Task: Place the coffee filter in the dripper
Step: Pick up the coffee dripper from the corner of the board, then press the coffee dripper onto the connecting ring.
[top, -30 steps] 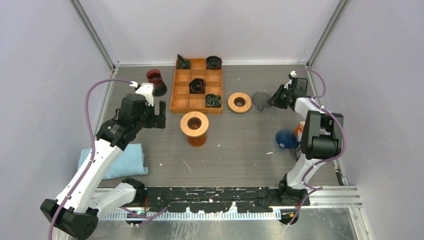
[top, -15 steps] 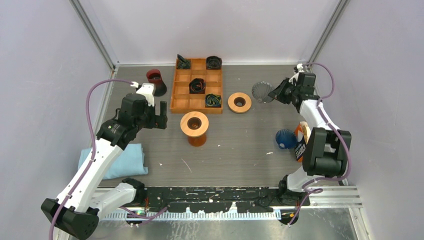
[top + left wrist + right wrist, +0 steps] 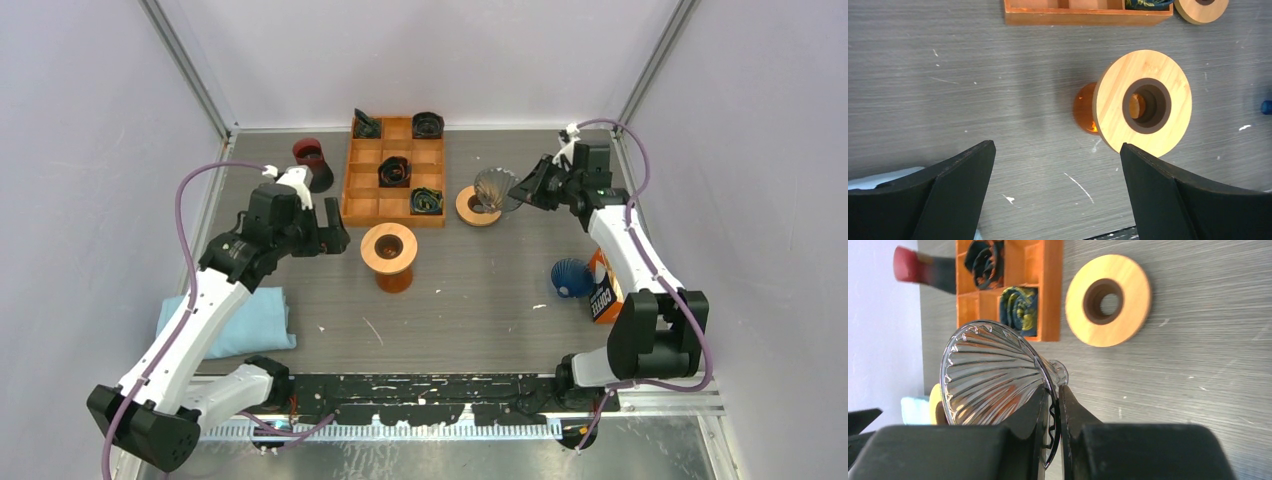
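— Coffee filter [image 3: 571, 278] and dripper: where is each one?
— Biggest first. The table [image 3: 480, 320] carries a compartmented wooden tray [image 3: 365, 205] at the back, with a wooden stand [image 3: 389, 248] just in front of it. The left gripper [image 3: 1055, 150] hangs near the stand, fingers spread wide, holding nothing.
— And the right gripper [image 3: 1054, 392]?
— Pinching the rim of the clear ribbed dripper [image 3: 990, 371], which is tipped on its side, off the table, by the flat wooden ring [image 3: 1108, 300]. The filter, blue and pleated, lies well apart from it at the table's right side, just beside a coffee box [image 3: 603, 290]
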`<state>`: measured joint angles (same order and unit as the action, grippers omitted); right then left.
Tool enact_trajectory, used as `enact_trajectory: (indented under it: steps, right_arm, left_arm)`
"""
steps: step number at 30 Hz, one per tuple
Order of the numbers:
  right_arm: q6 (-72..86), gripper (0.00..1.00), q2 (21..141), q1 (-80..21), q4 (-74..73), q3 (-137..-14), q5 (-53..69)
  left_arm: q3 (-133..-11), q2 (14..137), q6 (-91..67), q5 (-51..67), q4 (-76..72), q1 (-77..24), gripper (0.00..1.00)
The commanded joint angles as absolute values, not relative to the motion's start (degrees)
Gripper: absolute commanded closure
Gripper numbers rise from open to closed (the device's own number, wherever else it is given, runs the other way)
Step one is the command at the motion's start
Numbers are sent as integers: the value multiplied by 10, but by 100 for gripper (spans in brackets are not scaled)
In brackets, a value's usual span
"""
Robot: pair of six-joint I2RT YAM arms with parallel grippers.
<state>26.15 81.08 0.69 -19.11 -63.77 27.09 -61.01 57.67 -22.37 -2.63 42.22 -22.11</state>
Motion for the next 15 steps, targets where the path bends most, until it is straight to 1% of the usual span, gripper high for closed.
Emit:
enact_trajectory:
  steps: [1, 8, 15]
  right_arm:
    - [278, 99, 773, -44, -204, -691, 280]
    - [290, 99, 773, -125, -223, -733, 274]
    - [308, 99, 787, -202, -211, -758, 267]
  left_arm:
    - [-625, 582, -292, 2, 408, -219, 1]
    - [-595, 582, -335, 8, 379, -217, 1]
    - [-571, 580, -371, 8, 358, -199, 1]
